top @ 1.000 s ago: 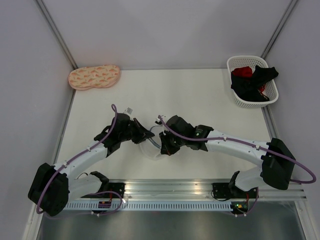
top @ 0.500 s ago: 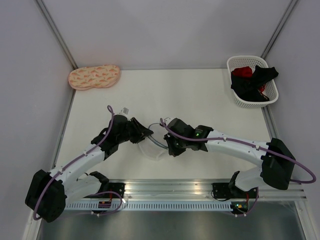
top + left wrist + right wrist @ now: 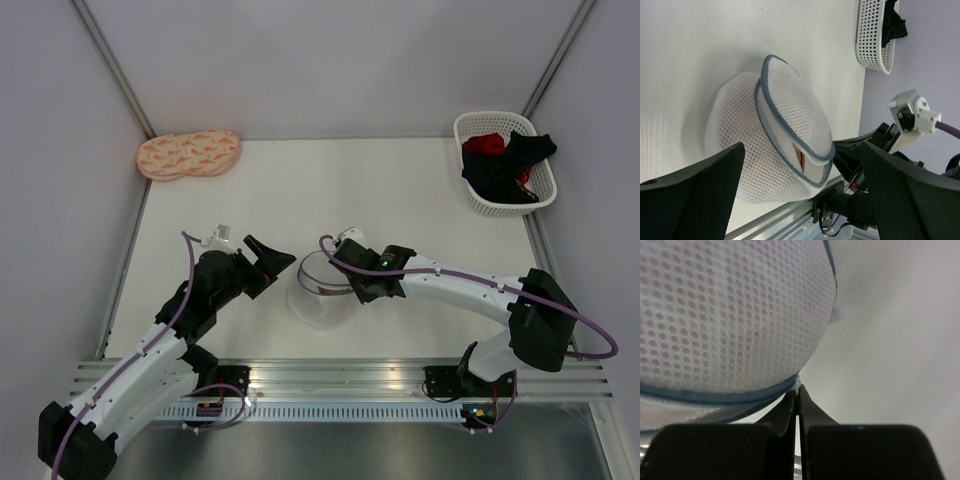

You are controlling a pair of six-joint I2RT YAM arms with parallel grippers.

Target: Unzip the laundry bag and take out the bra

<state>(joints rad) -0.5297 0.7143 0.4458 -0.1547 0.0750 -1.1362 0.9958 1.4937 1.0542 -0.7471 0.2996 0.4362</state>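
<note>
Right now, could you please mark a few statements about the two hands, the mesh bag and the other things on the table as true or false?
1. The right hand is shut on the zipper edge of the mesh bag. True.
2. The left hand is gripping the bag. False: it is open and apart from the bag.
3. The basket holds black and red clothes. True.
4. The peach pad lies inside the basket. False: it lies on the table at the far left corner, well away from the basket.
</note>
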